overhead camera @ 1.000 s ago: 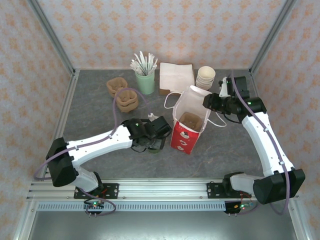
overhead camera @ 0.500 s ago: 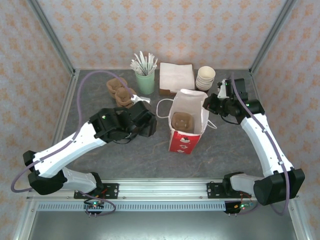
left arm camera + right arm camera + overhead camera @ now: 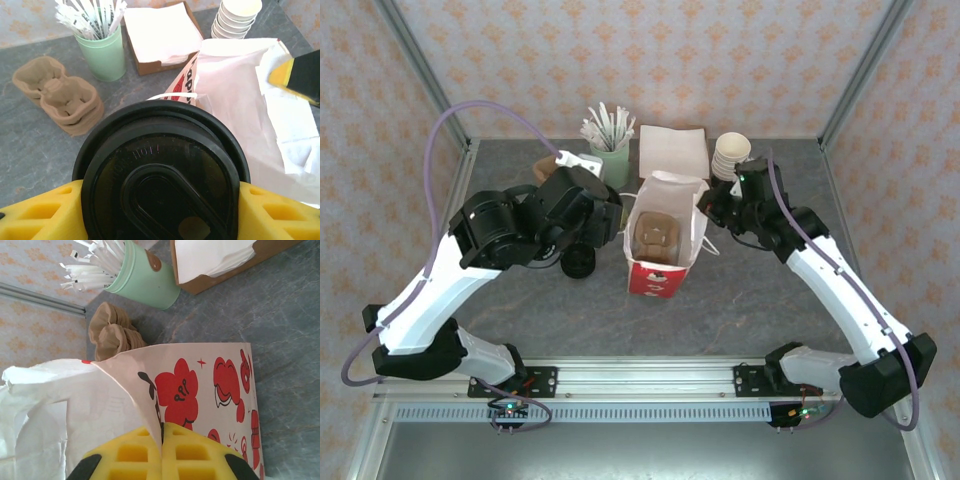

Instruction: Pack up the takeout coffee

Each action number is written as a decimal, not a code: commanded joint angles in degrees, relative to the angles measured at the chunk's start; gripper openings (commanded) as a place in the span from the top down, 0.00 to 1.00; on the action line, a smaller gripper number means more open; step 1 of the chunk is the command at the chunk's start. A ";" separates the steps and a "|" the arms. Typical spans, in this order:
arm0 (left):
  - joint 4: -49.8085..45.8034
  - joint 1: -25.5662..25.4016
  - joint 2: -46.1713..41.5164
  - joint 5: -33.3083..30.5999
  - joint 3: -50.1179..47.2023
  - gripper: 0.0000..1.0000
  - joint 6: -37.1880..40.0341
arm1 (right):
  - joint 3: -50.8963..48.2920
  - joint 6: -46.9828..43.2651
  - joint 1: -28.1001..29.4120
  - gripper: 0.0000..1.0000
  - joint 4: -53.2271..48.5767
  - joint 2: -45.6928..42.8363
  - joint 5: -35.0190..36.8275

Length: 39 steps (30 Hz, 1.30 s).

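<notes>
Black-lidded takeout coffee (image 3: 160,165) in left gripper (image 3: 160,220), beside paper bag (image 3: 660,278); right gripper (image 3: 162,450) tight on rim.

— What is seen nearest the lens?
— A black lid (image 3: 160,185), gripped between yellow pads (image 3: 35,217) on both sides.
— And beyond it?
— A white paper bag (image 3: 235,100) is seen at right. Farther back are set a green cup of sticks (image 3: 106,57), pulp carriers (image 3: 60,97), a napkin box (image 3: 162,35) and nested cups (image 3: 236,20).
</notes>
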 commanded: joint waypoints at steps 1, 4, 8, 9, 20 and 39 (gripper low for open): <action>-4.40 0.39 0.89 -3.24 4.69 0.37 1.48 | -1.03 6.44 2.22 1.00 4.00 1.74 3.77; -5.27 0.42 1.92 -3.19 7.54 0.37 1.93 | -1.20 7.85 4.87 1.00 4.26 3.04 6.38; -5.54 0.47 2.49 -4.09 8.88 0.37 2.69 | -0.88 8.68 6.44 1.00 5.16 4.95 6.43; -5.33 0.44 2.40 -4.13 8.76 0.37 2.81 | -0.72 9.01 6.93 1.00 5.18 5.12 6.80; 0.57 1.63 3.76 1.39 4.78 0.36 3.35 | -0.06 8.29 9.11 0.76 4.24 5.14 7.66; 9.34 4.82 7.38 9.13 1.45 0.37 9.11 | 29.76 -39.59 -7.04 0.38 -13.01 27.40 -26.32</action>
